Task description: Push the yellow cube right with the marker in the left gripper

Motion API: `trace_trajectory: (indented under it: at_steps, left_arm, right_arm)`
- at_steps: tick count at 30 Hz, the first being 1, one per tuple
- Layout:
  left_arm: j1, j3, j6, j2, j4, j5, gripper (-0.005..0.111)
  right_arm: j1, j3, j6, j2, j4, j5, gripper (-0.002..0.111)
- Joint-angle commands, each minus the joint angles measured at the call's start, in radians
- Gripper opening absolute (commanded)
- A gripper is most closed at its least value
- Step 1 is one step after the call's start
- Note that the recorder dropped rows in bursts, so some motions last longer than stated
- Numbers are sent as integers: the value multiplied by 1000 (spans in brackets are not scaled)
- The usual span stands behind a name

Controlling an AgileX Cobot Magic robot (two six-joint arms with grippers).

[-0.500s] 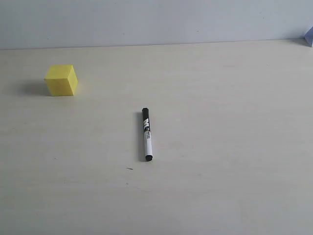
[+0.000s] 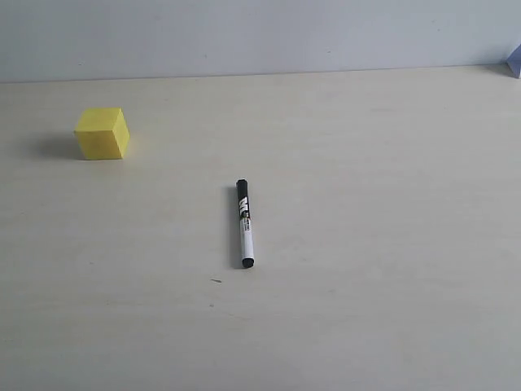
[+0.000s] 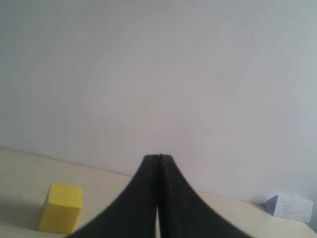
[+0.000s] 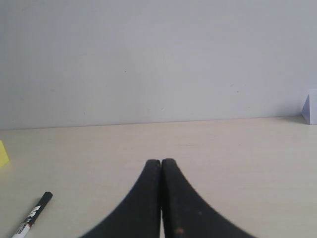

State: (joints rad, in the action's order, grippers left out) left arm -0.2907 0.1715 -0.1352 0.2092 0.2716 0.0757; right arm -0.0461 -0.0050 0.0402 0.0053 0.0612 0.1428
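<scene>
The yellow cube point(image 2: 102, 133) stands at the far left of the pale table; it also shows in the left wrist view point(image 3: 60, 208). The marker point(image 2: 244, 223), white barrel with black cap, lies flat near the table's middle, pointing toward the back wall, held by nothing. Its capped end appears in the right wrist view point(image 4: 32, 215). My left gripper point(image 3: 158, 157) is shut with nothing between its fingers, away from both objects. My right gripper point(image 4: 161, 161) is likewise shut and empty. Neither arm shows in the exterior view.
A small white folded card point(image 3: 288, 206) stands at the table's far right by the grey wall, its corner visible in the exterior view point(image 2: 514, 59). The table top point(image 2: 374, 244) is bare and pale beige.
</scene>
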Motion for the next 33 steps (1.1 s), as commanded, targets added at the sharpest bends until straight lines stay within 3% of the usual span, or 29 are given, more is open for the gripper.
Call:
trace_trajectory:
  at_steps: [1, 10, 12, 15, 17, 21, 23, 24, 27, 30, 33]
  left_arm:
    - [-2, 131, 3, 95, -58, -61, 0]
    - [-2, 406, 145, 386, -85, -170, 0]
    - [-2, 536, 215, 503, -85, -270, 0]
    - [-2, 801, 274, 703, -92, -572, 0]
    - [-2, 896, 264, 781, -131, -658, 0]
    - [-2, 968, 250, 857, -208, -726, 1]
    - [0, 1007, 172, 896, -328, -823, 13]
    - [0, 1034, 128, 922, -405, -893, 24]
    - [0, 1095, 77, 979, -449, -1065, 45]
    - [0, 1111, 60, 1021, -354, -1119, 47]
    - [0, 1111, -58, 1068, -354, -1128, 45]
  right_arm:
    - [-1, 5, -2, -5, 0, -8, 0]
    - [-1, 5, -2, -5, 0, -8, 0]
    - [-1, 5, -2, -5, 0, -8, 0]
    - [-1, 5, -2, -5, 0, -8, 0]
    - [-1, 5, -2, -5, 0, -8, 0]
    - [-1, 5, -2, -5, 0, -8, 0]
    - [-1, 5, -2, -5, 0, -8, 0]
    - [-1, 5, -2, -5, 0, -8, 0]
    - [-1, 5, -2, -5, 0, -8, 0]
    - [-1, 5, -2, -5, 0, -8, 0]
    - [-1, 5, -2, -5, 0, -8, 0]
